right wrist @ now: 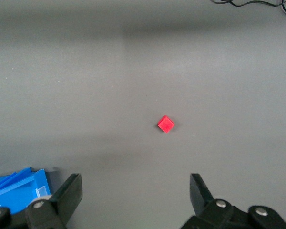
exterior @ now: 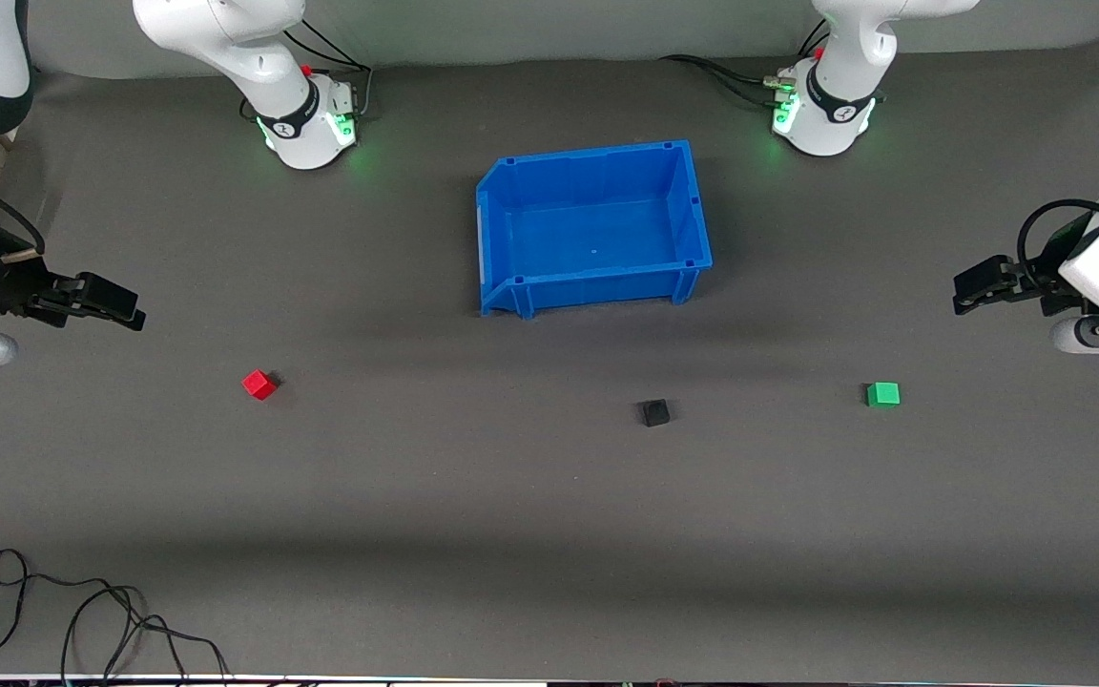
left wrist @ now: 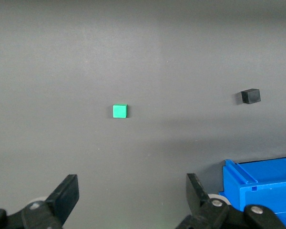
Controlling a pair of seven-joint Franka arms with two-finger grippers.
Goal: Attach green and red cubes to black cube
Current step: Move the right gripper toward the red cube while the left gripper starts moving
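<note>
The red cube (exterior: 259, 385) lies on the table toward the right arm's end; it also shows in the right wrist view (right wrist: 166, 124). The black cube (exterior: 655, 412) lies near the middle, in the left wrist view too (left wrist: 250, 96). The green cube (exterior: 882, 393) lies toward the left arm's end, seen in the left wrist view (left wrist: 119, 111). My right gripper (exterior: 125, 310) hangs open and empty over the table's end, apart from the red cube. My left gripper (exterior: 967, 289) hangs open and empty over the other end, apart from the green cube.
A blue bin (exterior: 511, 196) stands between the arm bases, farther from the front camera than the cubes; its corner shows in both wrist views (left wrist: 262, 183) (right wrist: 14, 183). A loose black cable (exterior: 82, 611) lies at the table's near edge toward the right arm's end.
</note>
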